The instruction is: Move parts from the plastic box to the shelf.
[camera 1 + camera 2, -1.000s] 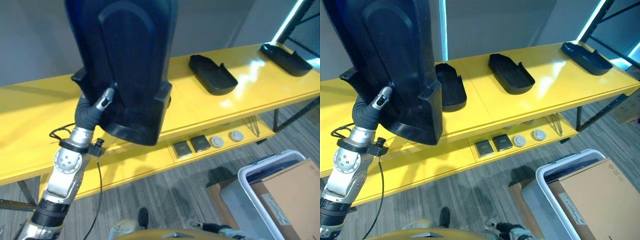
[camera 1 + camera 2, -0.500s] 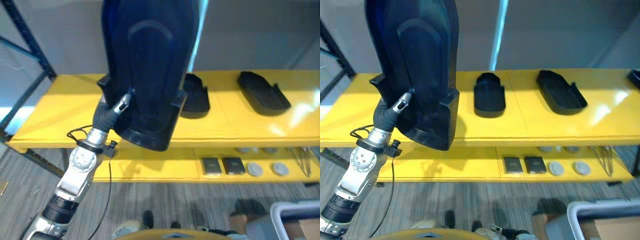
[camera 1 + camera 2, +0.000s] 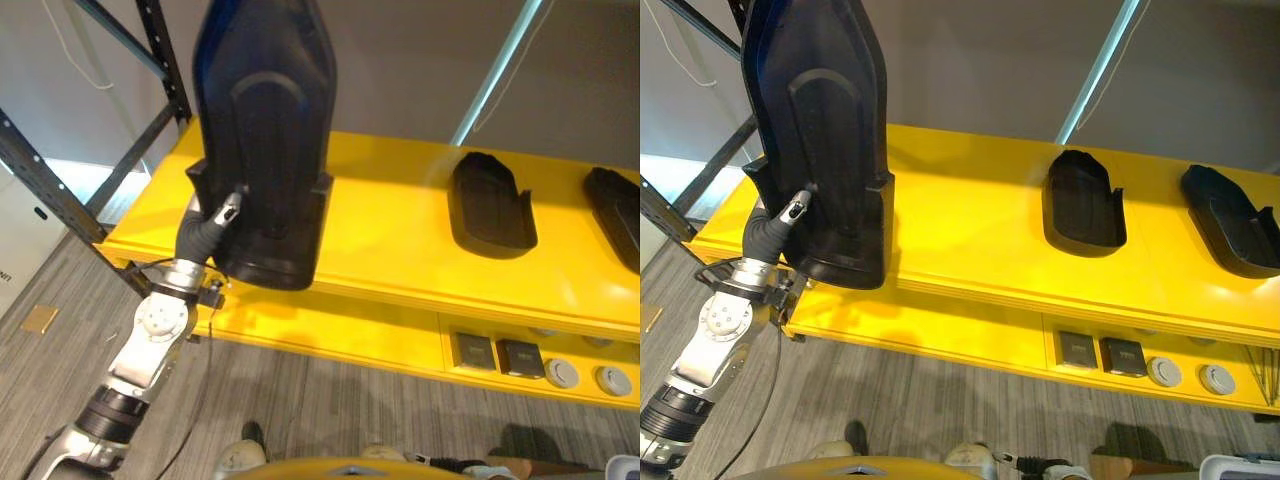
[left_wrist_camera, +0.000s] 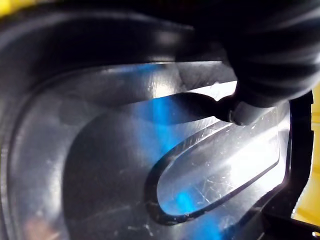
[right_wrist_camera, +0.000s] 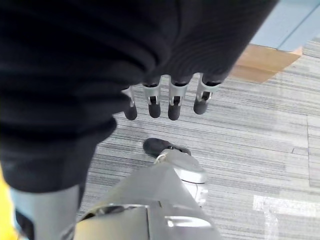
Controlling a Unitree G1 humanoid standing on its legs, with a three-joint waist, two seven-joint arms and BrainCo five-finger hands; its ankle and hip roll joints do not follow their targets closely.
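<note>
The whole view has swung left along the yellow shelf [image 3: 970,230], so the camera turned; the big black part [image 3: 262,140] stays raised over the shelf's left end; two like parts [image 3: 1083,203] lie flat further right; tall and held low, it could tip or catch the shelf edge; the left hand [image 3: 222,212] grips its lower rim, fingers curled on it; the right hand [image 5: 167,100] hangs slack, fingers straight.

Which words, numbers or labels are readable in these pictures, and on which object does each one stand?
None can be read.
Large black moulded plastic part in the left hand: no print visible.
Black plastic parts on the yellow shelf: no print visible.
Small dark square items on the lower shelf: markings too small to read.
</note>
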